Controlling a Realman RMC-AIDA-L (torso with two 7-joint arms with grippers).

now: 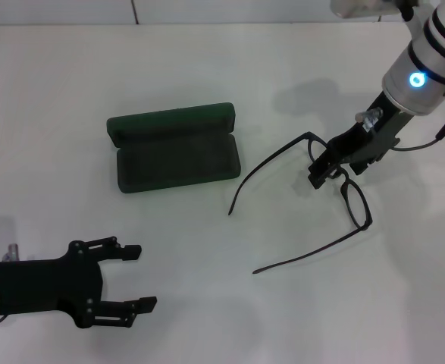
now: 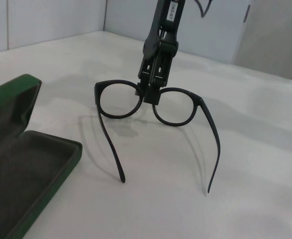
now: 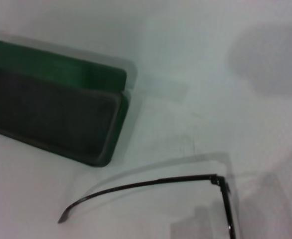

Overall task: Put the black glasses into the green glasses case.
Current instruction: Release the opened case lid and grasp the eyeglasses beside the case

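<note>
Glasses [image 1: 336, 199]: black, thin-framed, light, probably fragile; temples unfolded, right of the case [image 1: 175, 147]. Right gripper [image 1: 327, 168] pinches the bridge, a sound hold; apparently just lifted. Case: green, lid open. Left gripper [image 1: 135, 277]: spread, idle, below the case.

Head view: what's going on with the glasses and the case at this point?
The right gripper is shut on the black glasses at the bridge, out on the white table. Their temple arms are unfolded and point toward the robot. The green glasses case lies open to the left of the glasses, with nothing in it yet. The left gripper is open and idle near the robot's body.
</note>
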